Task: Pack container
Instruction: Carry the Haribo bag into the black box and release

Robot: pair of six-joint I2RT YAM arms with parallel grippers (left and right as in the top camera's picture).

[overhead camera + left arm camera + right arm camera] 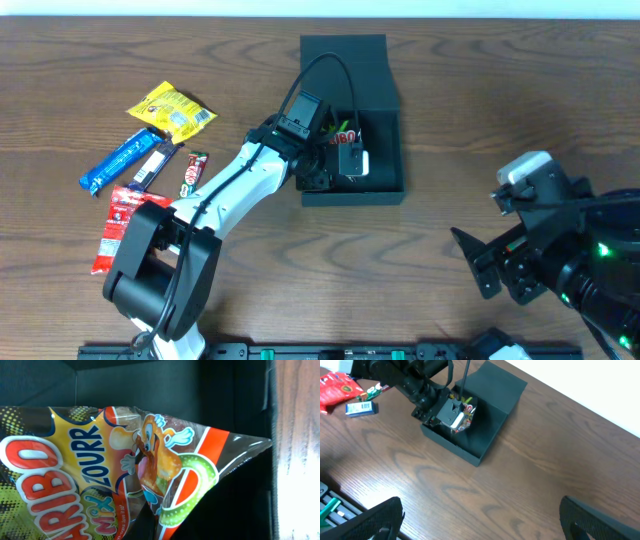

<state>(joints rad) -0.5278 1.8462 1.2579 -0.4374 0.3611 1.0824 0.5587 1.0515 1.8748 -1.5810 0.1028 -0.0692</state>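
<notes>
The dark teal-grey container (392,150) stands at the table's middle back, its flap lid (345,62) open and lying flat behind it. My left gripper (335,152) is down inside the container, shut on a Haribo sour-mix packet (347,130). In the left wrist view the packet (100,470) fills the frame against the container's dark inner walls (150,380); my fingers are hidden behind it. The right wrist view shows the container (492,435), left gripper (454,414) and packet (468,410). My right gripper (480,265) is open and empty over bare wood (485,525).
Loose snacks lie left of the container: a yellow packet (170,108), a blue bar (120,160), a dark bar (155,165), a small red-and-dark bar (193,173) and a red packet (120,225). The left arm's cable arcs over the container.
</notes>
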